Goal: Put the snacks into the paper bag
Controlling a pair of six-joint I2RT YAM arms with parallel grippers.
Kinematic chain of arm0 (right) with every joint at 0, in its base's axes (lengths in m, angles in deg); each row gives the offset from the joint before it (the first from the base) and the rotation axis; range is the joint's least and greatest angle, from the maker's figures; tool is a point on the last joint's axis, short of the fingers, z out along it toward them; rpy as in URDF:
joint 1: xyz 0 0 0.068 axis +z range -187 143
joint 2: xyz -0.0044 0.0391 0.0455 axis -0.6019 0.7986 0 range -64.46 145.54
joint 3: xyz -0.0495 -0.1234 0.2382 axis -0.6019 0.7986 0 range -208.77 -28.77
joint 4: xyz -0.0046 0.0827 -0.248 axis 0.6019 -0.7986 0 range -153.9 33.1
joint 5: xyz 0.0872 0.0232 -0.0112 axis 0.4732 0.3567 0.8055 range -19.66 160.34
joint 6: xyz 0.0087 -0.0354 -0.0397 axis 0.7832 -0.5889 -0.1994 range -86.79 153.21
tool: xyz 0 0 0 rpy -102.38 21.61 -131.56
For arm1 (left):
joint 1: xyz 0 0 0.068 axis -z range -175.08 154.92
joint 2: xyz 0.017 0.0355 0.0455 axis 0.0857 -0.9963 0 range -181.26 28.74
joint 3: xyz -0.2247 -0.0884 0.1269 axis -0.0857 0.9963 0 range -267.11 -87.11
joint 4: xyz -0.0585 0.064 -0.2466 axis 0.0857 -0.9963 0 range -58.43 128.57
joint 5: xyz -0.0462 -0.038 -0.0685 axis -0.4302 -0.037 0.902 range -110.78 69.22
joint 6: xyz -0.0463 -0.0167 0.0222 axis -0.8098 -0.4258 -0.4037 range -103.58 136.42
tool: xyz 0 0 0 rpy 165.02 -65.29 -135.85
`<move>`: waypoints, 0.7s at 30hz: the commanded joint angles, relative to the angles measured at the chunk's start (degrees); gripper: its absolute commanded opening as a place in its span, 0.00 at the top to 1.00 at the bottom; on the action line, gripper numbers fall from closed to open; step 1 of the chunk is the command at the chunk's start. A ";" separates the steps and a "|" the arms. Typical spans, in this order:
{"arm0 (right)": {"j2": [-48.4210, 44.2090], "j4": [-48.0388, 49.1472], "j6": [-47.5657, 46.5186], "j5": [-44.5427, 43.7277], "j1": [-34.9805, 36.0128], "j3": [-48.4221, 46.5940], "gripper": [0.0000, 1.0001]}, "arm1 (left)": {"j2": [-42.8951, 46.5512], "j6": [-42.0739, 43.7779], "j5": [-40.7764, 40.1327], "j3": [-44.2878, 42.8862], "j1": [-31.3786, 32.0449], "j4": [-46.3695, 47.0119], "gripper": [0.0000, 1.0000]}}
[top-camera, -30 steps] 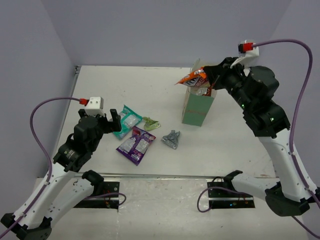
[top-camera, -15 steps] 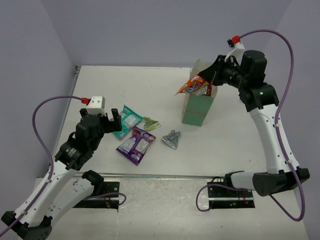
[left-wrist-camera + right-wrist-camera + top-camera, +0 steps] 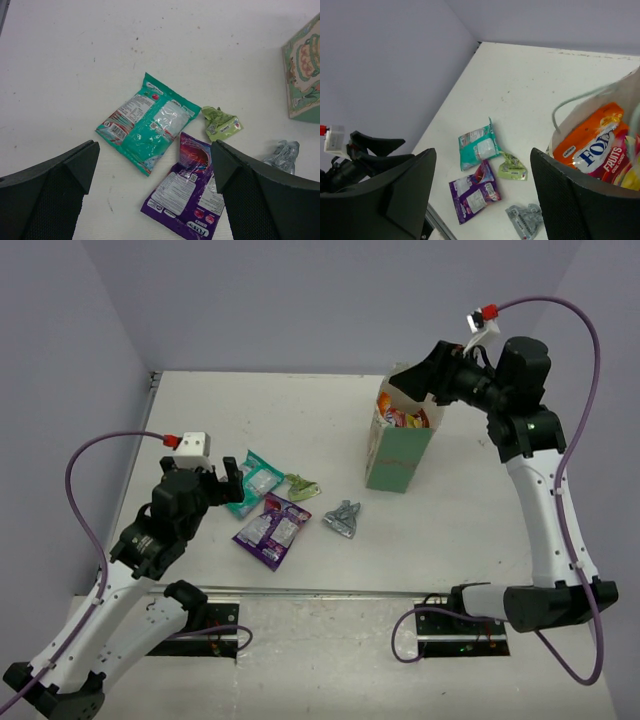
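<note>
The right gripper [image 3: 481,151] is held wide open, with nothing between its fingers. It is poised just above the mouth of the bag [image 3: 397,455], on the far right side. In the right wrist view, an orange packet [image 3: 590,142] is seen lying uppermost inside the bag. A red packet [image 3: 615,162] is partly covered beneath it, and a thin white handle [image 3: 575,100] arches over the opening. The bag is stood upright on the right half of the table [image 3: 300,410], with its mouth open.

The left gripper [image 3: 154,145] is likewise spread wide and nothing is gripped. It is held over the left half of the table and pointed down at the loose packets, none of which is touched by its fingers.

Four packets are laid out on the table, left of the bag:
- A teal packet [image 3: 147,125] is placed farthest left and lies flat.
- A purple packet [image 3: 187,200] is set on its near side. Its top corner meets the teal edge, but whether the two overlap cannot be told.
- A small crumpled green packet [image 3: 221,122] is found just beside the teal packet's right corner.
- A small silver packet [image 3: 282,152] lies apart from the others. It is nearest the bag, a little to the near side of its base and not touching it.
</note>
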 commanded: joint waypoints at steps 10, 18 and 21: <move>-9.52 -0.26 -4.98 -10.00 8.30 -0.28 0.01 | -1.00 1.30 1.82 0.25 -0.97 2.96 0.00; -16.10 3.07 -6.48 -10.72 15.60 9.90 0.01 | -8.20 -3.96 3.23 -2.03 -1.24 -1.52 0.00; -16.99 1.67 -10.34 -14.13 20.34 13.34 0.01 | -11.45 -7.48 4.37 -2.82 -1.32 -3.28 0.00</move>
